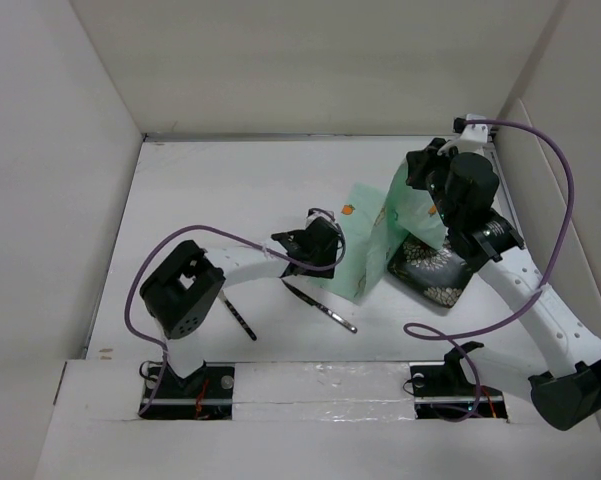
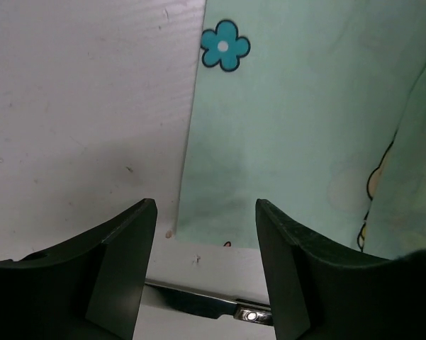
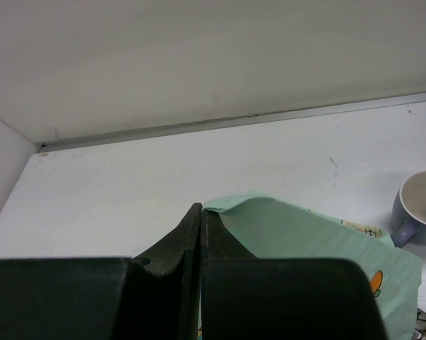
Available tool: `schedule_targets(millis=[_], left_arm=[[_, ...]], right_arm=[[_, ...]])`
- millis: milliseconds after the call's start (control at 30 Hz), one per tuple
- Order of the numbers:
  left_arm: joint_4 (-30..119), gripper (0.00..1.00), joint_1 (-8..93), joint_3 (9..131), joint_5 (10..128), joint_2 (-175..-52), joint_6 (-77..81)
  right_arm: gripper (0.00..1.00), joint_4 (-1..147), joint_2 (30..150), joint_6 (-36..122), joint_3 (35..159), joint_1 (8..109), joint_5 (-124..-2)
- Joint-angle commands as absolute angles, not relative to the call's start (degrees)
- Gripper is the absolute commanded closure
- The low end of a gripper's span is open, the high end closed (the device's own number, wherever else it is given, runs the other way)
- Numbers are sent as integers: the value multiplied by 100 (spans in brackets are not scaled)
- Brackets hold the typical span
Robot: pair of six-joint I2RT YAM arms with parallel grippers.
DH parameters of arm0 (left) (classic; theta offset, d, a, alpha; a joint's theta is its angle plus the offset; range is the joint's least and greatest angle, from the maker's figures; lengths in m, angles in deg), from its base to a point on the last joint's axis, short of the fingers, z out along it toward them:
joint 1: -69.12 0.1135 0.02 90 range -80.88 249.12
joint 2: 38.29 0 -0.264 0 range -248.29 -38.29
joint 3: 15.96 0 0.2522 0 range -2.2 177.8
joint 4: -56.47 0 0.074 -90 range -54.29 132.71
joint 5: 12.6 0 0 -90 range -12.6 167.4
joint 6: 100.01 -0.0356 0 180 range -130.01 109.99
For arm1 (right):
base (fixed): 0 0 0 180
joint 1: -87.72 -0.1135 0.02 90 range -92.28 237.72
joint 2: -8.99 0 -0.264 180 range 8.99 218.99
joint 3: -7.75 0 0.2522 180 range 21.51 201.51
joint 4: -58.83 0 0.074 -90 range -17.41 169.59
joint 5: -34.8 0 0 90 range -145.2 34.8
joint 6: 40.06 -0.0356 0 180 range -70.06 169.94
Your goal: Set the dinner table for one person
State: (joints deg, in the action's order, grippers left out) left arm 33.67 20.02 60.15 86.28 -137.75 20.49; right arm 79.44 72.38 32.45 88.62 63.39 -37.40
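Pinching an edge of the mint-green placemat (image 1: 365, 250) with the right end effector (image 3: 200, 212), fingers pressed together on the cloth, that edge held up off the white counter (image 1: 230, 190). Hovering at the placemat's left edge with the left end effector (image 2: 205, 207), fingers spread, gripping nothing. Beneath and all around the placemat: the counter. Just off the placemat's near-left corner: a silver knife (image 1: 321, 308), flat. Farther left of the placemat: another slim utensil (image 1: 240, 320). Partly under the placemat's right side: a dark patterned plate (image 1: 435, 272). Just beside the placemat's edge: a grey mug (image 3: 419, 202).
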Motion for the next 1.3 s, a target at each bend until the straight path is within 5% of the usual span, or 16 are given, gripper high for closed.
schedule_targets(millis=[0, 167, 467, 700, 1000, 1267], left_arm=[[3190, 45, 1911, 6065, 9146, -13751, 2093], [3172, 46, 1718, 5960, 9313, -14024, 2119], [3216, 61, 1384, 5801, 9120, -14376, 2190], [3146, 100, 1384, 5827, 9513, -14438, 2216], [2926, 100, 1901, 6582, 10061, -12535, 1918], [3515, 100, 4149, 7549, 8866, -10564, 1741]], right_arm=[[100, 7628, 7122, 3368, 8901, 6373, -3718], [100, 7611, 7078, 3359, 8839, 6373, -3745], [100, 7567, 6963, 3272, 8787, 6487, -3815], [100, 7567, 6858, 3245, 8690, 6540, -3859], [100, 7760, 6744, 3289, 9067, 6540, -3815], [100, 8173, 6603, 3447, 10130, 6593, -3832]])
